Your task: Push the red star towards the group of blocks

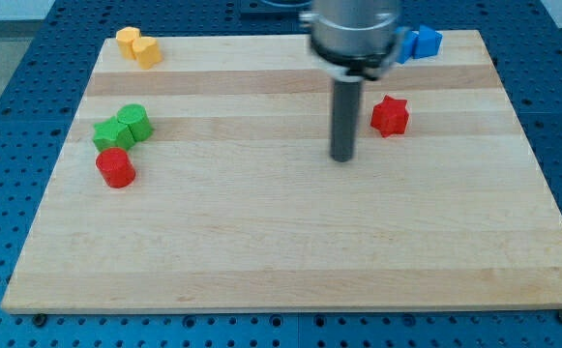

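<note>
The red star (390, 116) lies on the wooden board (290, 242) at the view's upper right. My tip (343, 158) stands on the board a little to the left of and below the star, apart from it. At the view's left sits a group: a green star-like block (111, 134), a green cylinder (134, 122) touching it, and a red cylinder (116, 167) just below them.
Two yellow blocks (138, 46) sit together at the board's top left corner. Blue blocks (421, 43) sit at the top edge right of the arm's body, partly hidden by it. The board lies on a blue pegboard table (10, 145).
</note>
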Controlling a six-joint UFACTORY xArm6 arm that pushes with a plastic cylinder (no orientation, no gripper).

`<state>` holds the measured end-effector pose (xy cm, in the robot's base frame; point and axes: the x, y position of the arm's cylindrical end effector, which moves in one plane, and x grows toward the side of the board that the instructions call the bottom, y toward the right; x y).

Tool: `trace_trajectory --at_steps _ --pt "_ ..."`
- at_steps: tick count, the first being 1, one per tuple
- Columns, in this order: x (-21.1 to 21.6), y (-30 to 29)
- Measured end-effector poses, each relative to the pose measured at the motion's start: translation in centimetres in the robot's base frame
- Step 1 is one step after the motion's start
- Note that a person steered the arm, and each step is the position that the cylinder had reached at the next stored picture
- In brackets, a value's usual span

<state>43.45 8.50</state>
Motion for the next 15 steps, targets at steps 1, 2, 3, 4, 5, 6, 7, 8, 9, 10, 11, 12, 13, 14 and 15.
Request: trace_trajectory --at_steps 1,2,3,4,5,6,7,8,9,10,11,12,13,14,15 --pt "-0.5 5.4" --pt "-2.5 8.4" --pt "-4.4 9.5" --pt "-5.2 7.7" --pt "-5.7 5.1" --pt "-6.1 2.6" --pt "-6.8 0.4" --pt "-6.9 -2.5" --pt "-6.9 -7.2" --pt "-6.9 -11.3" --pt "-6.4 -13.6" --pt "-5.0 -13.6" --pt "-3.1 -13.9" --pt "-1.6 -15.6" --pt "-0.7 -18.1"
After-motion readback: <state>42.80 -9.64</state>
